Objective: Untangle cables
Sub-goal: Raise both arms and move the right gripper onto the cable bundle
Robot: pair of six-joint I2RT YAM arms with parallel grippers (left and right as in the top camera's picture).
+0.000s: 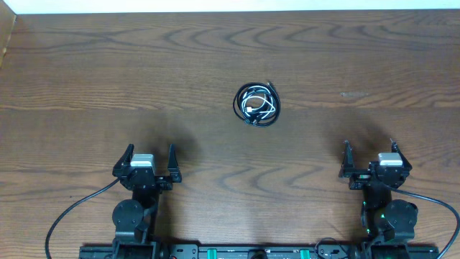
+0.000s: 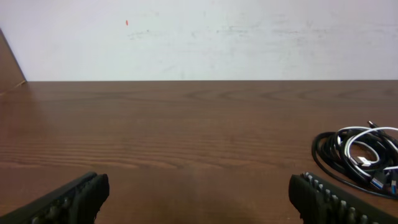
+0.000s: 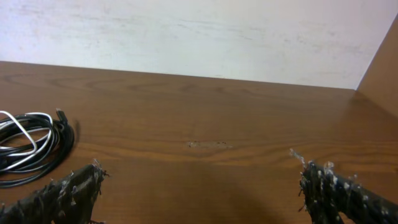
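The cables lie in one tangled coil near the table's middle, black loops wound round a white cord. The same cables show at the right edge of the left wrist view, and the cables at the left edge of the right wrist view. My left gripper stands open near the front left, well short of the coil, with nothing between its fingers. My right gripper stands open near the front right, also apart from the coil, its fingers empty.
The wooden table ends at a white wall at the back. A raised wooden side edge stands at the far right. Thick black arm wires trail beside both arm bases at the front.
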